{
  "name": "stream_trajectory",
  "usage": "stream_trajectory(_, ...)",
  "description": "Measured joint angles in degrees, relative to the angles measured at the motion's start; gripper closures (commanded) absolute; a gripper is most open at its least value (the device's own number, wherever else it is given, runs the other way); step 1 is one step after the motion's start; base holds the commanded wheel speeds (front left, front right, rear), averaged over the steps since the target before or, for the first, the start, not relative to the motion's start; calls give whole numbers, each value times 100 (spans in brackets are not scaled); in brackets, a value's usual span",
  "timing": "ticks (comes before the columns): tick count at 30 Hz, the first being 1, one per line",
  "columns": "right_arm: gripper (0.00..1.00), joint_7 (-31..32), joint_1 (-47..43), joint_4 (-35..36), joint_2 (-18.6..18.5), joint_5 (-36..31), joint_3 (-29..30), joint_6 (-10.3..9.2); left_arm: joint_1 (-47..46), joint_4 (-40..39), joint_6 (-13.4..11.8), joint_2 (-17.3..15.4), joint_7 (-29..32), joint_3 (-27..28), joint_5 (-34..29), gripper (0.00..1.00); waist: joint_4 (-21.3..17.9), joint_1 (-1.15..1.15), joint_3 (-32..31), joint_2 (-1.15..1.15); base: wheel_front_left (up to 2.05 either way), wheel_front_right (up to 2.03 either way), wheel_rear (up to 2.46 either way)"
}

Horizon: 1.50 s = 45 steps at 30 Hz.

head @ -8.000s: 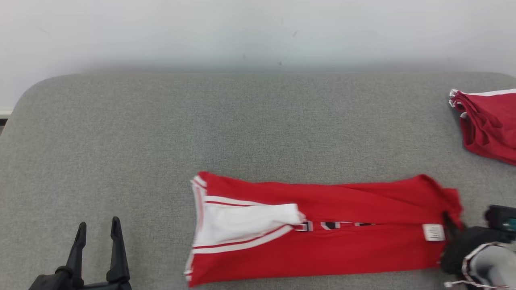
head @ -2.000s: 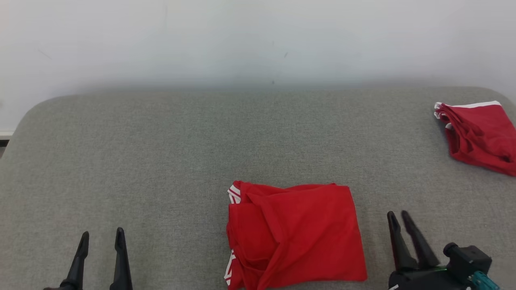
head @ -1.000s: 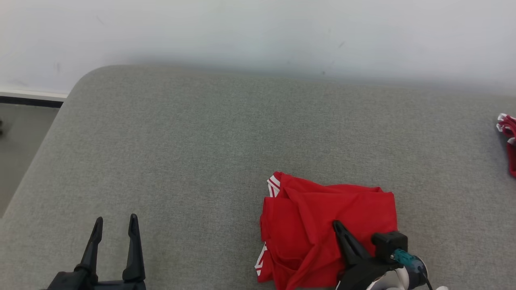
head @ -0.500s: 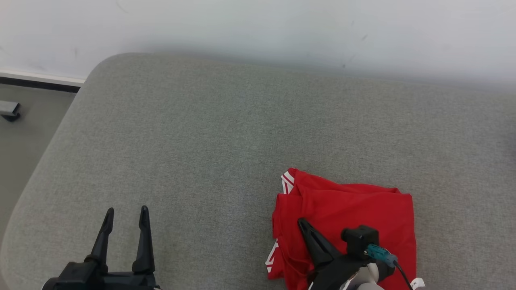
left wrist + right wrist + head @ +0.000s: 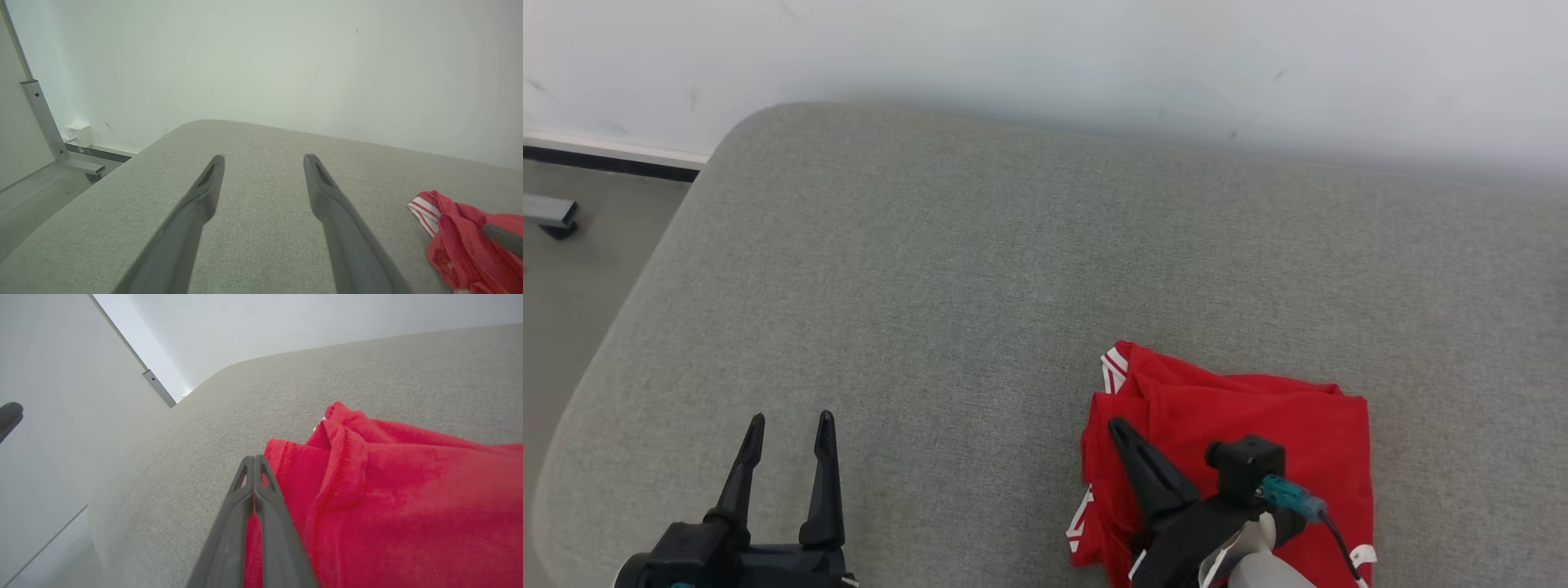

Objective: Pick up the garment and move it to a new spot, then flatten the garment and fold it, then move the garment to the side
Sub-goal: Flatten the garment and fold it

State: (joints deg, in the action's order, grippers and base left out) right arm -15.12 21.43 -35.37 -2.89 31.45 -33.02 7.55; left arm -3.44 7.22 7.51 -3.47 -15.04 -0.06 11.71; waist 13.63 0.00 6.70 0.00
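From the head view, the folded red garment [image 5: 1258,416] lies at the lower right of the frame on the grey padded surface [image 5: 1013,261], with a white-striped hem showing at its upper left corner. The right end effector [image 5: 1117,426] rises from the bottom edge over the garment's left part, its two dark fingers pressed together into one point. The left end effector [image 5: 791,420] stands at the lower left, fingers spread apart with nothing between them, well apart from the garment. A pale wall [image 5: 1045,49] runs across the top, and a strip of floor [image 5: 572,269] shows at the left. In the left wrist view, the left end effector [image 5: 263,161] is wide open above bare surface [image 5: 261,228], and the garment [image 5: 461,232] sits at the lower right edge. In the right wrist view, the right end effector [image 5: 254,457] is closed, its tip lying at the garment's [image 5: 388,490] left hem. I cannot tell whether any cloth is caught between the fingers.
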Motion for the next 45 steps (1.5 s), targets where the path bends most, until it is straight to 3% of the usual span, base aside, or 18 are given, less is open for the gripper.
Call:
stream_trajectory(11,100,-1,-261,835,-8,-914,1194,0,111,-40,1,-19,0,34,-2,0,-432,0,-139,0,0,0,0)
stream_trajectory(17,100,0,-598,1373,-253,-1236,1750,0,143,-60,1,-45,-1,141,-1,0,-758,0,-197,0,0,0,0)
stream_trajectory(27,100,-1,-1176,2050,-614,-1468,1994,0,325,-59,1,-76,0,336,5,0,-1324,0,-321,0,0,0,0)
stream_trajectory(34,100,-1,-1618,2345,-662,-1522,2290,0,408,-81,1,-89,0,410,14,0,-1515,-1,-447,0,0,0,0)
stream_trajectory(35,64,-1,-1688,2377,-664,-1533,2338,0,440,-100,1,-87,-1,422,11,0,-1534,0,-471,0,0,0,0)
stream_trajectory(36,64,-1,-1759,2405,-660,-1549,2396,0,479,-119,1,-77,0,421,-7,0,-1550,0,-501,0,0,0,0)
stream_trajectory(37,0,0,-1827,2432,-655,-1563,2444,0,520,-126,1,-65,-1,425,-12,0,-1563,0,-531,-1,0,0,0)
stream_trajectory(45,0,-1,-2202,2607,-575,-1652,2674,0,708,-113,1,-67,0,510,-89,0,-1655,-1,-698,0,0,0,0)
